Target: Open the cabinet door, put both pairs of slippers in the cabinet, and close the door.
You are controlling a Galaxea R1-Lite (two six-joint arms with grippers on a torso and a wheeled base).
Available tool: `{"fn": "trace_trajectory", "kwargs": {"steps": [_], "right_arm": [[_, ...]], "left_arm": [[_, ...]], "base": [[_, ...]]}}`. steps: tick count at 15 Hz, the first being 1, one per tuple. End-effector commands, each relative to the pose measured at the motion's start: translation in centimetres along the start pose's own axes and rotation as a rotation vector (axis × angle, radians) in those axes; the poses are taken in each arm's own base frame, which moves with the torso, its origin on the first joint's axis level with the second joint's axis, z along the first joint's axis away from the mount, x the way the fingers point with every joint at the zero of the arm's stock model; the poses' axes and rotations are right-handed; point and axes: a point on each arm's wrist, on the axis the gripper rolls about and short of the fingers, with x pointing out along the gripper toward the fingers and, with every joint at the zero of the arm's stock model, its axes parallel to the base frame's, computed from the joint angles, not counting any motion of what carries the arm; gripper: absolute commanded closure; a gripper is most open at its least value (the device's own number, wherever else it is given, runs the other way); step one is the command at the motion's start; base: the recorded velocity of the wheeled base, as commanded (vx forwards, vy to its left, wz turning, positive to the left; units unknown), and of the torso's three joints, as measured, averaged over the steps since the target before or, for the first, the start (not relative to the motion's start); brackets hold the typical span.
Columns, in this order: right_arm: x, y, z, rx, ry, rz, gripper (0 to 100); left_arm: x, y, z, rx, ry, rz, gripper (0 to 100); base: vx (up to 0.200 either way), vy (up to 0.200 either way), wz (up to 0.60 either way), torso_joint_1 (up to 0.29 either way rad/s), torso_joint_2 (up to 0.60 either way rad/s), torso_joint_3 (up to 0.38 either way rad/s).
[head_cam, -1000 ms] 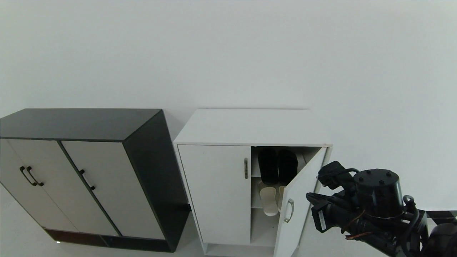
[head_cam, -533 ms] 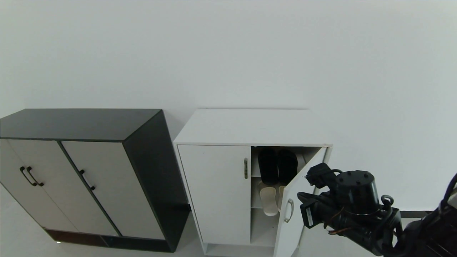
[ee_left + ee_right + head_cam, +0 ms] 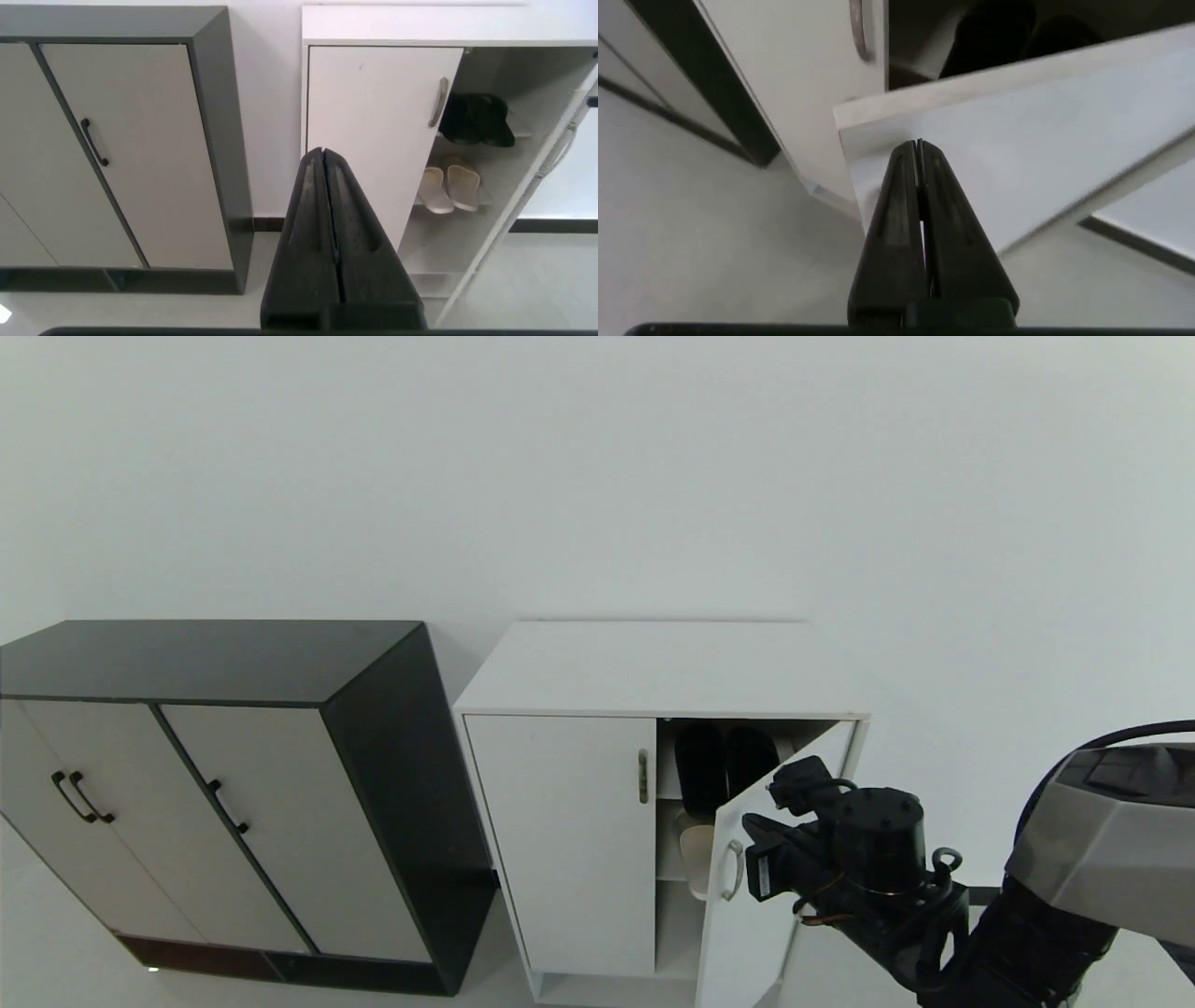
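Head view puts the low white two-door cabinet (image 3: 653, 672) straight ahead of me, its right-hand white door (image 3: 747, 915) standing partly open, hinged at the cabinet's right side with the free edge and its curved metal handle (image 3: 731, 870) swung out toward me. Both pairs are inside: the black slippers (image 3: 724, 761) on the top shelf, the cream slippers (image 3: 695, 849) on the shelf below. So I judge that only the closing remains. My right gripper (image 3: 919, 149) has its fingers pressed together with nothing between them, and its tip sits against or just off the door's outer face near the free edge; I cannot tell whether it touches. The door's long axis runs upright, and the opening lies beyond it, so the push should go forward and toward my left, sweeping the free edge to the closed left door (image 3: 560, 840). My left gripper (image 3: 324, 154), fingers likewise together and empty, hangs well back from the cabinet front, so the right arm is plainly nearer.
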Motion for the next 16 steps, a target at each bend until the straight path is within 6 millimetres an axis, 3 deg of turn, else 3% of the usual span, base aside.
{"fn": "trace_trajectory", "kwargs": {"steps": [1,6,8,11,16], "right_arm": [[0.5,0.0,-1.0,-0.003,0.017,0.0,100],[-1.5,-0.8,-1.5,0.011,-0.002,0.164,100],[-1.8,-1.8,-1.8,0.02,-0.02,0.218,100],[-2.0,-2.2,-2.0,0.022,-0.012,0.221,100],[-1.3,-2.2,-2.3,0.022,-0.013,0.227,100]], "left_arm": [[0.0,0.0,0.0,-0.001,0.0,0.0,100],[0.0,0.0,0.0,0.0,0.0,0.0,100],[0.0,0.0,0.0,0.0,0.0,0.0,100],[0.0,0.0,0.0,0.0,0.0,0.0,100],[0.0,0.0,0.0,0.0,0.0,0.0,100]], "base": [[0.0,0.0,0.0,0.0,0.0,0.0],[0.0,0.0,0.0,0.0,0.0,0.0],[0.2,0.0,0.0,0.002,0.0,0.0],[0.2,0.0,0.0,0.001,0.0,0.001],[0.0,0.0,0.0,0.0,0.0,0.0]]}}
